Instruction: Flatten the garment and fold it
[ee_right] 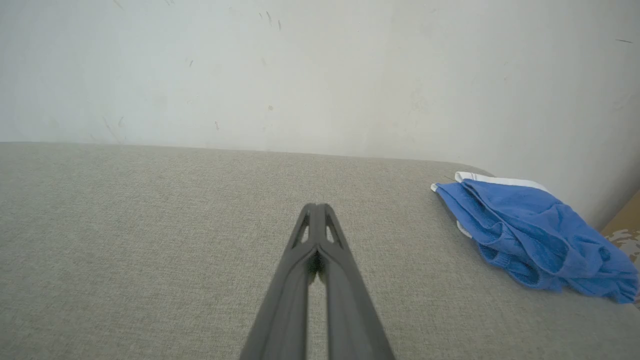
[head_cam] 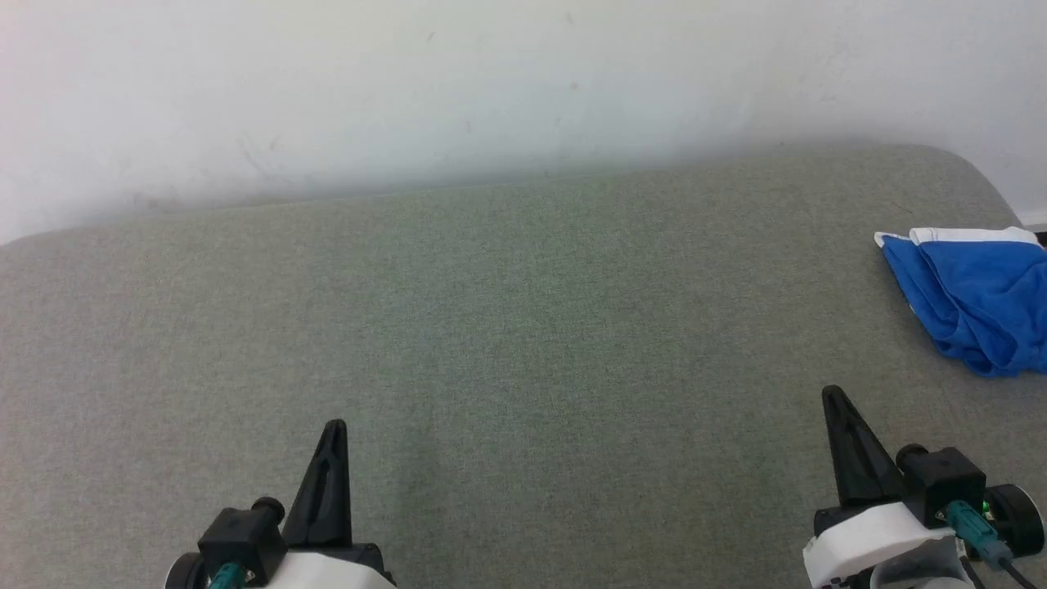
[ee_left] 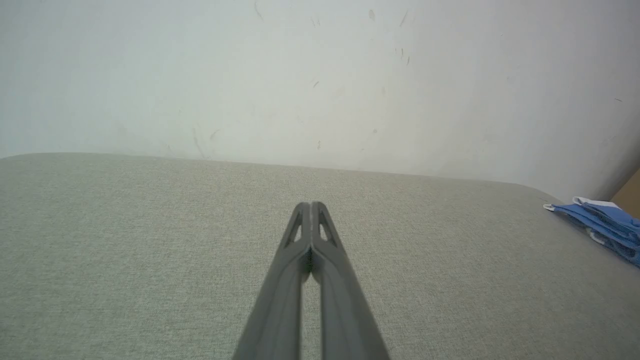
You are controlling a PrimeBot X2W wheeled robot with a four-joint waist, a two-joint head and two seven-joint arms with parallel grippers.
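Garment bunched, cut off at head view's right edge

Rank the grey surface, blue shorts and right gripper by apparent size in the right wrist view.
1. grey surface, by far largest.
2. blue shorts and right gripper: about alike; the gripper is nearer the camera, so unranked.

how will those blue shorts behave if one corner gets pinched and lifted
Probably floppy: the blue shorts lie bunched in soft folds on the grey cushion, so the rest would likely hang and drape. The fabric looks thin, so probably light, and pushing may just wrinkle it.
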